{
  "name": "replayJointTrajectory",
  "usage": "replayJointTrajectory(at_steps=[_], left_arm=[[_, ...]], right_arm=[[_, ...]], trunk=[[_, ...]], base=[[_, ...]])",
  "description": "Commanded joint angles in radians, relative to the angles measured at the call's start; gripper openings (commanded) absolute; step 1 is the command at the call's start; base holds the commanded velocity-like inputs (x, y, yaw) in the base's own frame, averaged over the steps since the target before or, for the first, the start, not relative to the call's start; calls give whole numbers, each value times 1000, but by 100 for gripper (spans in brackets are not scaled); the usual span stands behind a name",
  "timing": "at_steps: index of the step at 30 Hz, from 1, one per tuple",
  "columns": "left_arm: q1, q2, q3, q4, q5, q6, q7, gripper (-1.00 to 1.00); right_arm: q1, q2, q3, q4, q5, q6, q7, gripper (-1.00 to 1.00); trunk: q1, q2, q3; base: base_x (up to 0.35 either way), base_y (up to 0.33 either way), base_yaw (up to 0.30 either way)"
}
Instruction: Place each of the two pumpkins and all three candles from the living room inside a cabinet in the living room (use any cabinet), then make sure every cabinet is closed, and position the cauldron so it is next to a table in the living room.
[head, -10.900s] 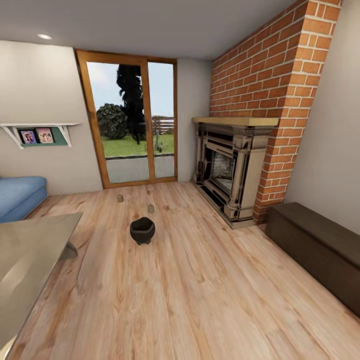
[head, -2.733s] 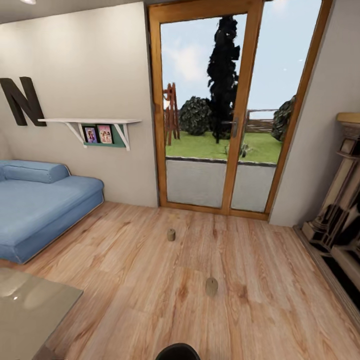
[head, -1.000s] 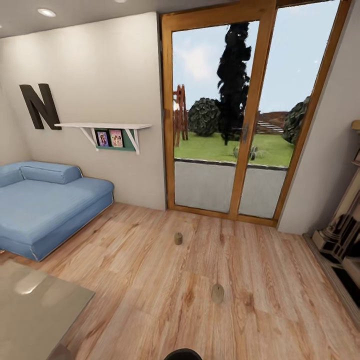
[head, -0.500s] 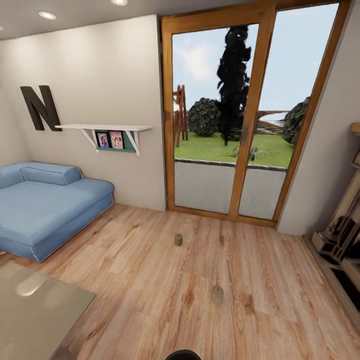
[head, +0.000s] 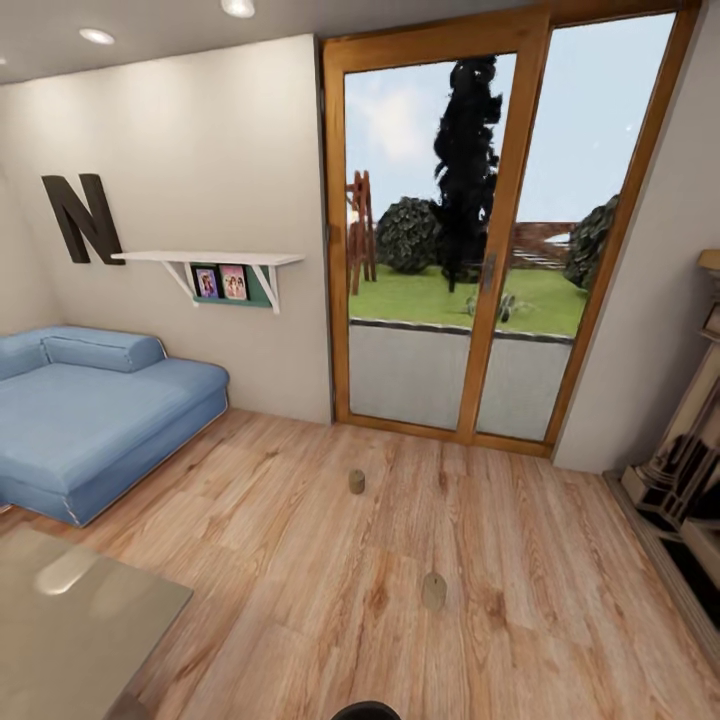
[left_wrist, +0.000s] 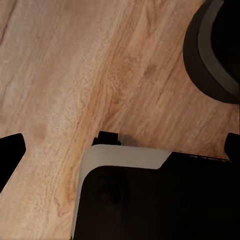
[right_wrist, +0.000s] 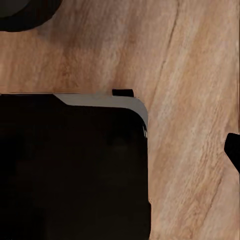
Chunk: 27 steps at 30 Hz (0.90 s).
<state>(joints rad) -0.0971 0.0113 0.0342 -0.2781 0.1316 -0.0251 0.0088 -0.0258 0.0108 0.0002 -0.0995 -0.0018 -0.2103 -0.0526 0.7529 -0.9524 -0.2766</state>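
Observation:
Two beige candles stand on the wooden floor, one nearer the glass doors and one closer to me. The cauldron's black rim peeks over the head view's bottom edge. A dark round shape that may be the cauldron lies ahead of my left gripper, which is open and empty, with fingertips at the frame's sides. The same dark shape appears in the right wrist view, where my right gripper is open with one fingertip visible. The pumpkins and the cabinet are out of view.
A glass-topped table fills the near left corner. A blue sofa sits along the left wall. Wood-framed glass doors stand ahead and a fireplace at the right. My dark base is under both wrists.
The head view has crept slightly, so the cauldron's rim sits lower at the bottom edge. The candles keep their places on the floor.

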Motion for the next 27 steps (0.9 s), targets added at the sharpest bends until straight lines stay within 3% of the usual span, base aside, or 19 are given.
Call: replayJointTrajectory(at_steps=[1, 7, 12, 16, 20, 23, 27], left_arm=[[-20, 0, -1, 1, 10, -1, 1, 100], [-109, -4, 0, -2, 12, 4, 3, 100], [-125, -8, 0, -8, 10, 3, 2, 100], [-139, -5, 0, -14, 11, 18, 2, 100], [-188, -5, 0, -15, 12, 93, 2, 100], [-236, -16, 2, -34, 13, 126, 2, 100], [-253, -28, 2, -33, 14, 151, 2, 100]], right_arm=[[0, 1, 0, -45, 0, -6, -4, 100], [0, 7, 5, -199, 11, 5, -3, 100], [0, 15, 6, -221, 14, 4, -2, 100], [-3, 18, 6, -298, 14, 14, -2, 100], [-27, 21, 6, -422, 14, 151, -7, 100], [-109, 45, 6, -452, 10, 294, -10, 100], [-154, 73, 7, -430, 10, 331, -17, 100]], trunk=[[-4, 6, 2], [-27, 48, 21], [-46, 83, 36], [-61, 111, 49], [-77, 139, 61], [-88, 160, 71], [-104, 188, 83]], base=[[0, 0, 0], [0, 0, 0], [0, 0, 0], [0, 0, 0], [0, 0, 0], [0, 0, 0], [0, 0, 0]])
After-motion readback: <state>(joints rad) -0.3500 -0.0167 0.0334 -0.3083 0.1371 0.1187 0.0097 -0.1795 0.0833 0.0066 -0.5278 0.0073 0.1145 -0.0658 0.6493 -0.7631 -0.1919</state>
